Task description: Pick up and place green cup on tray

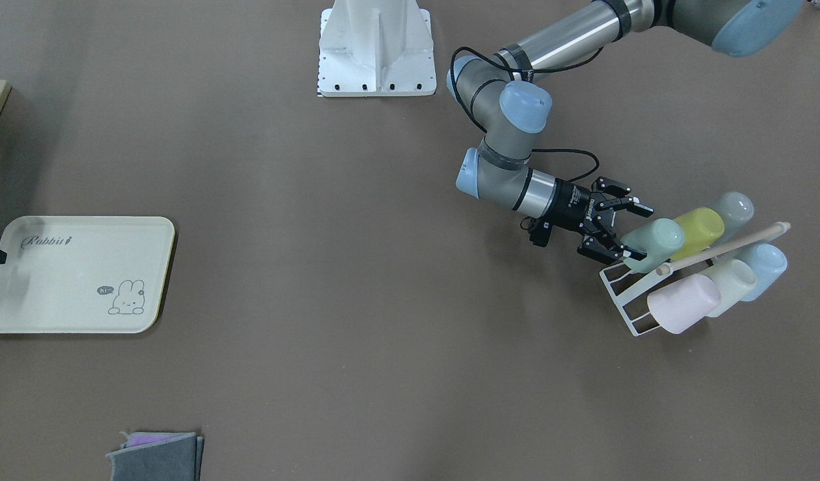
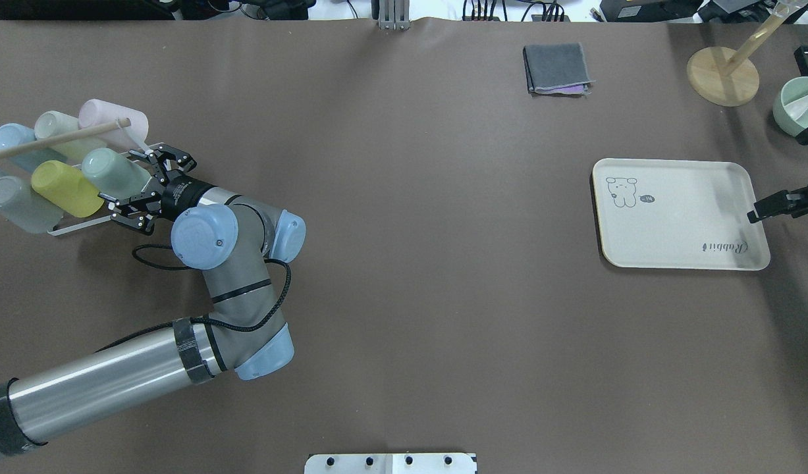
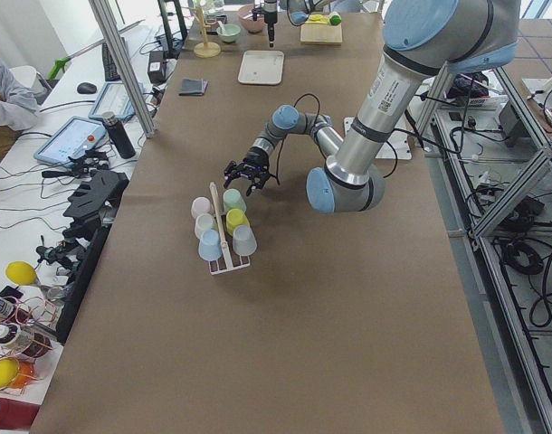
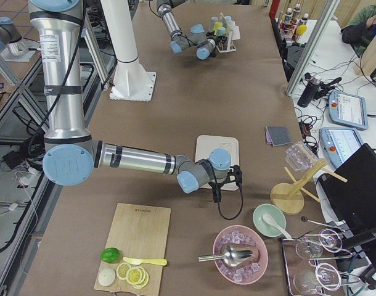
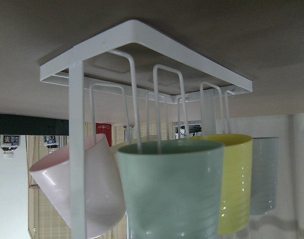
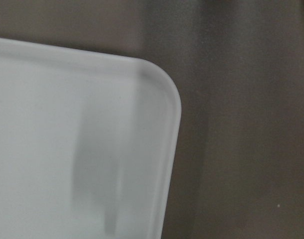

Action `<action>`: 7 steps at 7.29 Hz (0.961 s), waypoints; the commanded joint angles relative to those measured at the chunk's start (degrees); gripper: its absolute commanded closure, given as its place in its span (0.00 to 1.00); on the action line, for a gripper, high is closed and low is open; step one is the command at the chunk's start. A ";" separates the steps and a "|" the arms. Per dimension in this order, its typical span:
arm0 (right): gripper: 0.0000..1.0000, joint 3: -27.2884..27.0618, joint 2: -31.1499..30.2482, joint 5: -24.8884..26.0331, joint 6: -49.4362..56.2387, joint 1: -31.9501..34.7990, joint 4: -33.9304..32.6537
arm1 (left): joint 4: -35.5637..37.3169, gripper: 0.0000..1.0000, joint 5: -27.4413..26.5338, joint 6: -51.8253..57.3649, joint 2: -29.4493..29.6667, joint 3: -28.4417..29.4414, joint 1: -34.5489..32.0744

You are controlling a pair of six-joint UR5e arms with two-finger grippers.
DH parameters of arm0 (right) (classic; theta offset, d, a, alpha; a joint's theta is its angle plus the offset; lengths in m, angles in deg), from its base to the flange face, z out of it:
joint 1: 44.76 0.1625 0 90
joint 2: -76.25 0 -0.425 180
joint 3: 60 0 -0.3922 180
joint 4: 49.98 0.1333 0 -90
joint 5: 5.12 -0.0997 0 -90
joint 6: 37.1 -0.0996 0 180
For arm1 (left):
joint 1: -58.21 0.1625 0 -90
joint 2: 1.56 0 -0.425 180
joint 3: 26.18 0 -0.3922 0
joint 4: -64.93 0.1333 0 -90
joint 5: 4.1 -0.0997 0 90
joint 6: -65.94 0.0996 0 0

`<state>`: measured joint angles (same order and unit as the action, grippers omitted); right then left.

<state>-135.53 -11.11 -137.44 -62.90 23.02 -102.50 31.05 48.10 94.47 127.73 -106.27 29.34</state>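
The green cup (image 1: pixel 657 242) hangs upside down on a white wire rack (image 1: pixel 622 299) at the table's end, beside a yellow cup (image 1: pixel 700 230). It also shows in the overhead view (image 2: pixel 110 171) and fills the left wrist view (image 5: pixel 172 194). My left gripper (image 1: pixel 643 234) is open, with one finger on each side of the green cup's end; I cannot tell if they touch. The cream tray (image 2: pixel 680 214) with the bunny drawing lies empty at the other end. My right gripper (image 2: pixel 754 214) hovers at the tray's edge; its jaws are unclear.
The rack also holds pink (image 1: pixel 680 304), cream-white (image 1: pixel 730 284), blue (image 1: pixel 764 267) and grey-blue (image 1: pixel 734 207) cups under a wooden rod (image 1: pixel 724 248). A folded grey cloth (image 2: pixel 556 68), a wooden stand (image 2: pixel 723 74) and a green bowl (image 2: pixel 799 105) lie at the far side.
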 commanded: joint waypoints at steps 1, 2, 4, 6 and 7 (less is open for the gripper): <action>0.17 0.30 0.78 0.05 -2.84 -0.72 0.23 | 0.04 0.11 -0.16 -2.69 -0.09 1.69 -0.13; 0.26 0.30 0.87 -0.04 -2.94 -0.90 0.14 | -0.04 0.11 -0.95 -2.87 -0.17 1.96 -0.30; 0.40 0.30 0.96 -0.13 -2.85 -0.99 0.14 | -0.22 0.12 -1.57 -4.80 -0.09 2.93 -0.31; 0.44 0.30 0.79 -0.13 -2.85 -0.99 -0.03 | -0.48 0.14 -3.14 -5.33 -0.09 3.71 -0.39; 0.51 0.21 0.79 -0.22 -2.68 -0.99 -0.21 | -0.48 0.15 -3.33 -5.42 -0.09 3.89 -0.39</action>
<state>-135.24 -10.28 -137.59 -65.71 22.04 -102.52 30.62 45.35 89.30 127.64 -102.71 28.98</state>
